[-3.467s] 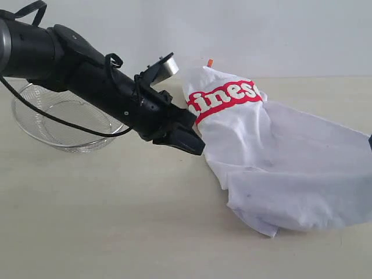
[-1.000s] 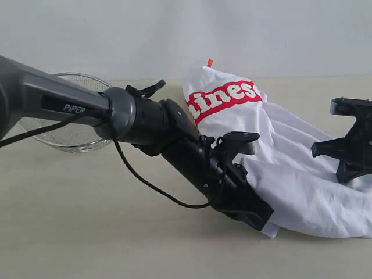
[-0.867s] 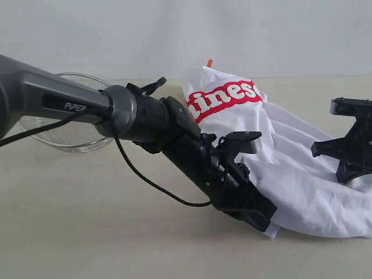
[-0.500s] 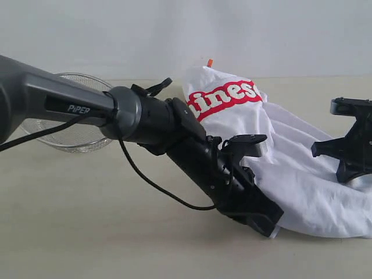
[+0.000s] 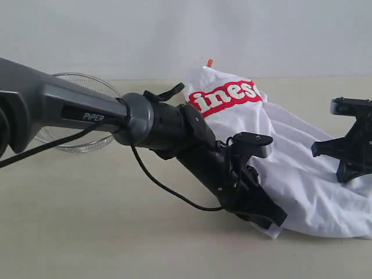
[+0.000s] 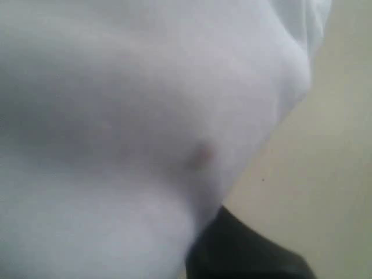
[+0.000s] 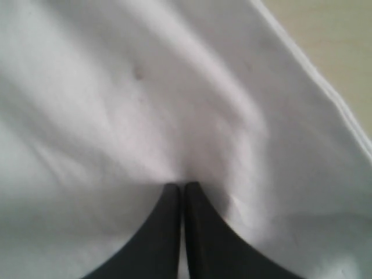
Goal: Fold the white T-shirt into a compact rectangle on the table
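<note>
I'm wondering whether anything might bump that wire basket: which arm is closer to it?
Left. The left arm crosses right in front of the basket; the right arm is well away, over the other end of the white T-shirt.

Beige table [image 5: 87,232] bears white T-shirt [image 5: 302,174] and wire basket [image 5: 81,78].
</note>
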